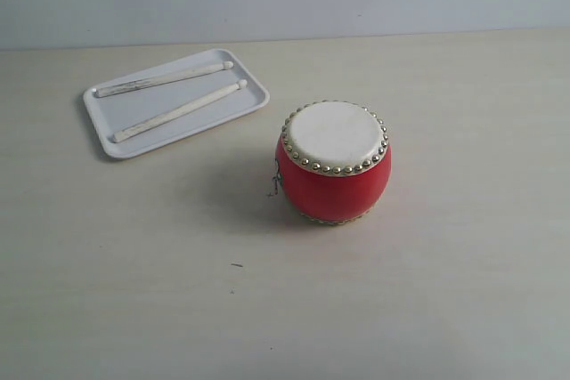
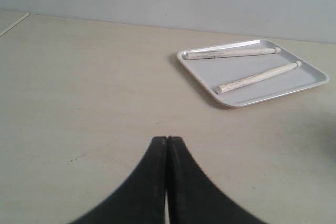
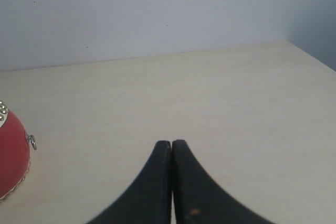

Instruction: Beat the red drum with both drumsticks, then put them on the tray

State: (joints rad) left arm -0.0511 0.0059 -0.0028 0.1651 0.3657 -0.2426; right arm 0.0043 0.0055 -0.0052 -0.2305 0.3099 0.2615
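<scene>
The red drum (image 1: 334, 162) stands upright on the table, right of centre, cream skin up; its red side (image 3: 10, 156) shows in the right wrist view. The white tray (image 1: 227, 111) lies at the back left. Both drumsticks rest on it side by side: the far one (image 1: 165, 79) and the near one (image 1: 178, 110). In the left wrist view the tray (image 2: 310, 85) holds the two drumsticks (image 2: 231, 53) (image 2: 258, 77). My left gripper (image 2: 167, 139) is shut and empty, well short of the tray. My right gripper (image 3: 171, 142) is shut and empty, beside the drum. Neither arm appears in the exterior view.
The pale wooden table (image 1: 134, 264) runs to a blue-grey wall behind. A small metal ring (image 1: 273, 186) hangs on the drum's side. The table's right edge (image 3: 310, 53) shows in the right wrist view.
</scene>
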